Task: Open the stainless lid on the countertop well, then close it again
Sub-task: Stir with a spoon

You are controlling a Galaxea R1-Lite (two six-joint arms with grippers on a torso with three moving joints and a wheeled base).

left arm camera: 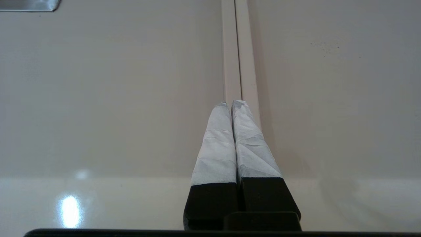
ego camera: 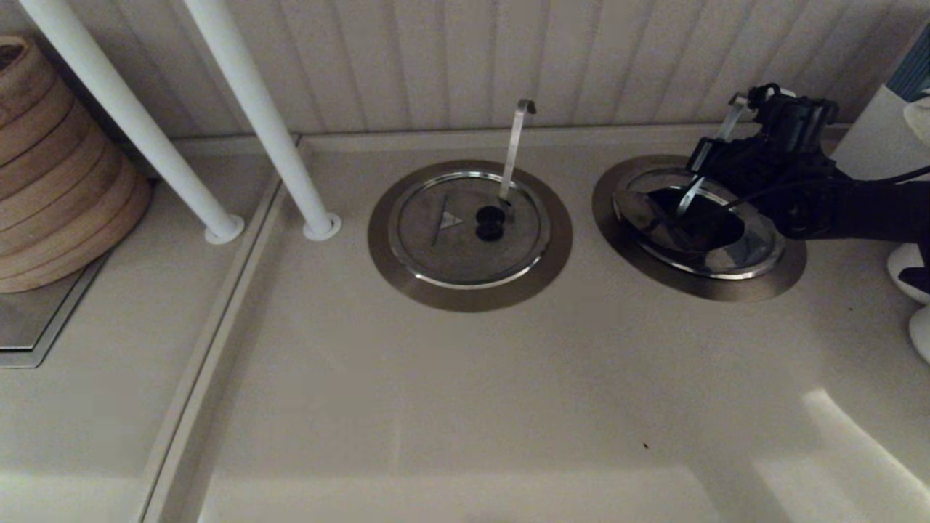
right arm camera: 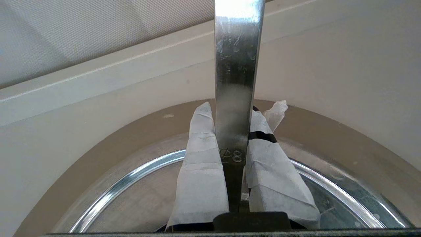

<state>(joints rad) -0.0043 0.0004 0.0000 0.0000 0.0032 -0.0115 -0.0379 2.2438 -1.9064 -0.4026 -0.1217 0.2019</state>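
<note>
We see the right gripper [ego camera: 726, 156] clamping the flat utensil handle beside the stainless lid [ego camera: 697, 229], tilted above the countertop well [ego camera: 788, 272], where slipping could drop it askew; left gripper [left arm camera: 232, 107] closed, empty.

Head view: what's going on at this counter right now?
The right claw is working at the far side of the countertop well, right by the flat utensil handle. The stainless lid sits tilted, showing the dark opening. The left claw is parked, shut, over bare counter. The neighbouring lid lies closed.
</note>
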